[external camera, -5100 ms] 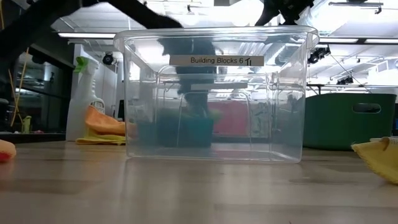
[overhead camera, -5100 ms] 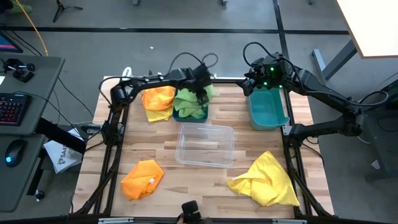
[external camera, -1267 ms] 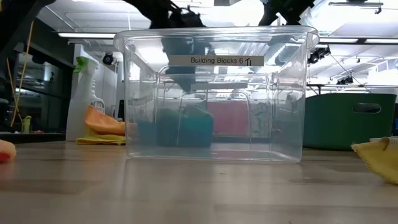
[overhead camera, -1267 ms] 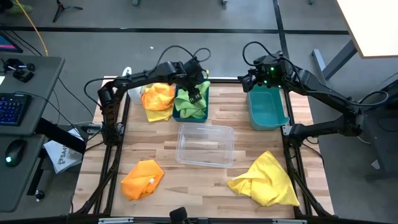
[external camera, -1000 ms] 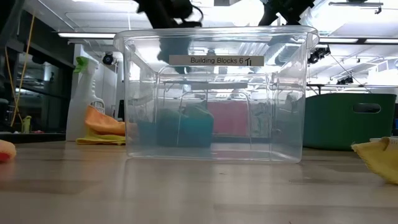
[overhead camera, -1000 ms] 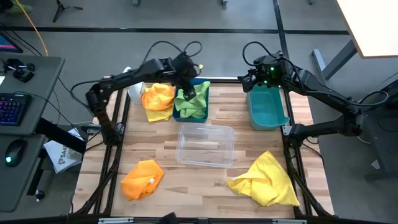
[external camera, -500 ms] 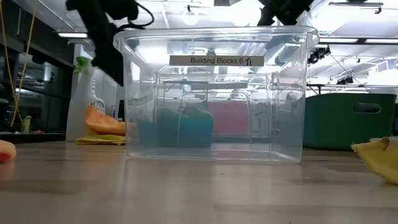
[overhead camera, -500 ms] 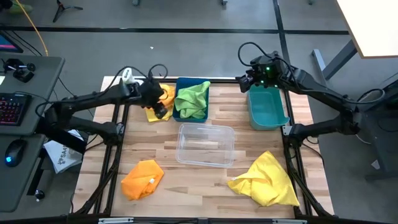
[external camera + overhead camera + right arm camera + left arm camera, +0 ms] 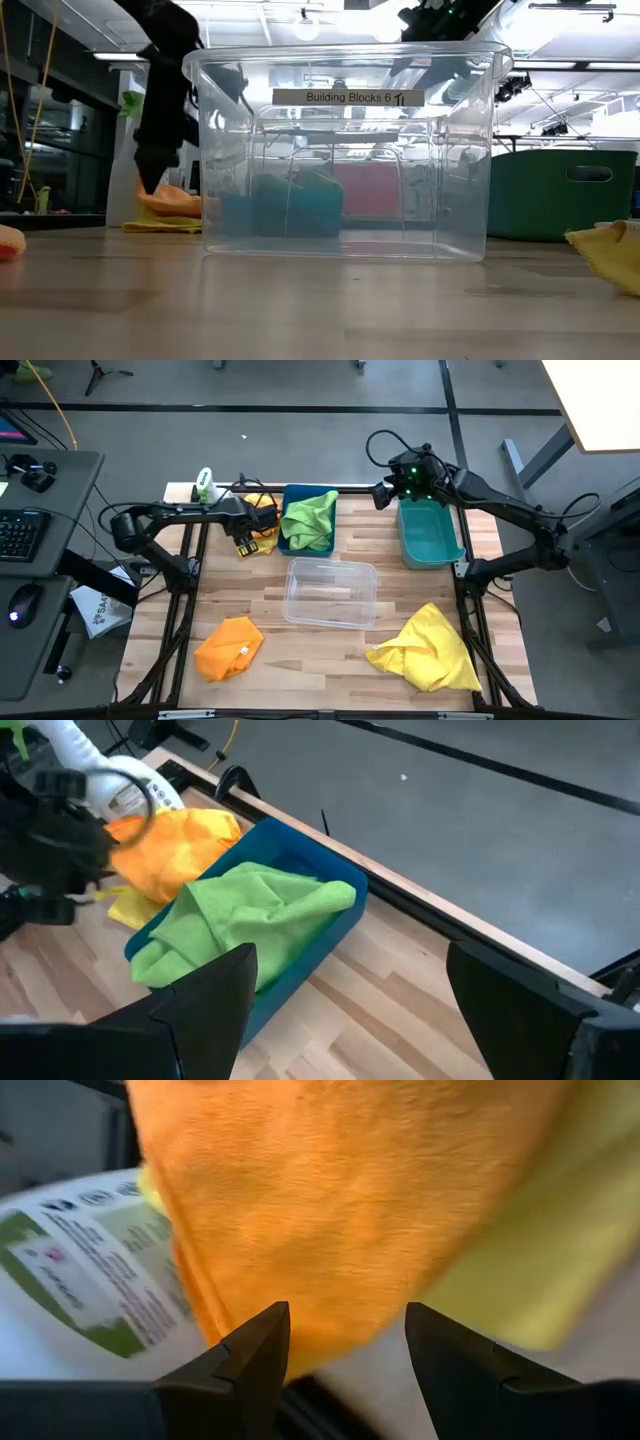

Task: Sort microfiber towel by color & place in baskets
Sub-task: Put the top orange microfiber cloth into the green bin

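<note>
At the table's far left, an orange towel (image 9: 330, 1190) lies on a yellow one (image 9: 560, 1230), beside a white spray bottle (image 9: 205, 485). My left gripper (image 9: 345, 1350) is open and points down right over this pile (image 9: 168, 200). A lime green towel (image 9: 308, 518) fills the dark blue bin (image 9: 285, 545) and drapes over its rim. My right gripper (image 9: 350, 1010) is wide open in the air between the blue bin and the teal bin (image 9: 430, 535). The clear bin (image 9: 330, 592) stands mid-table. Another orange towel (image 9: 228, 647) and a yellow towel (image 9: 430, 648) lie near the front edge. My left gripper comes from above with its open fingers (image 9: 250, 1355) on either side of the orange towel's lower edge (image 9: 300, 1340). Whether the fingertips touch the cloth, I cannot tell.
The spray bottle (image 9: 70, 1260) stands close behind the pile, near the left gripper. Bare wood shows between the clear bin and the front towels (image 9: 320, 660). The table's frame rails run along both sides (image 9: 185, 610).
My left gripper has left the space above the green towel in the blue bin, swung toward the table's left and come down over the orange and yellow pile. My right gripper has drifted from above the teal bin toward the blue bin. The green towel has stayed in the bin.
</note>
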Action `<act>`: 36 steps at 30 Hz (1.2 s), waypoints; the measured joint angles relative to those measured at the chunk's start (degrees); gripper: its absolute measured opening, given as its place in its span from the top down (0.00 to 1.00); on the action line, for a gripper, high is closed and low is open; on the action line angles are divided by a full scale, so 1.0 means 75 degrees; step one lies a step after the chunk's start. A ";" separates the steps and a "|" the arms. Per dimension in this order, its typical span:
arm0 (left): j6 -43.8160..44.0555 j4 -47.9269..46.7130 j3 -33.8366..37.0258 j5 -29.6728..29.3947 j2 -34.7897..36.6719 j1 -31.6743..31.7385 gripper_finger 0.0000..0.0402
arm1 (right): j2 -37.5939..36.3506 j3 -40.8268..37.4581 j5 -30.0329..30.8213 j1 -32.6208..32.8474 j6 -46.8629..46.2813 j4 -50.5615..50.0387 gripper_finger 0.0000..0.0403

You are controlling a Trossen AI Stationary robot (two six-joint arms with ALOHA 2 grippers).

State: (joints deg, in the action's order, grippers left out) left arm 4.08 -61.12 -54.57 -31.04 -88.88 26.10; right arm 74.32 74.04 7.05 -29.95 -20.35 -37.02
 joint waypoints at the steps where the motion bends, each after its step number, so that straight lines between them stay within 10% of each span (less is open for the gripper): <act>1: -0.0108 0.0002 0.0000 -0.0211 -0.0082 -0.0022 0.53 | 0.0000 0.0000 0.0000 0.0000 -0.0030 0.0019 0.20; 8: -0.0444 -0.0244 -0.0142 -0.1336 0.0127 -0.0262 0.53 | 0.0000 0.0000 0.0003 0.0000 -0.0053 0.0076 0.20; 26: -0.0905 -0.0435 -0.0157 -0.0585 0.0289 0.0482 0.54 | 0.0000 0.0000 0.0003 0.0000 -0.0082 0.0053 0.20; 36: -0.0854 -0.0490 -0.0159 0.0569 0.0351 0.0726 0.97 | -0.0003 0.0000 0.0003 0.0000 -0.0035 -0.0070 0.20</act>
State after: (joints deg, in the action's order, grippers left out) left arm -2.33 -64.79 -55.76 -26.77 -86.25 31.55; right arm 74.30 74.04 7.07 -29.95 -20.61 -37.54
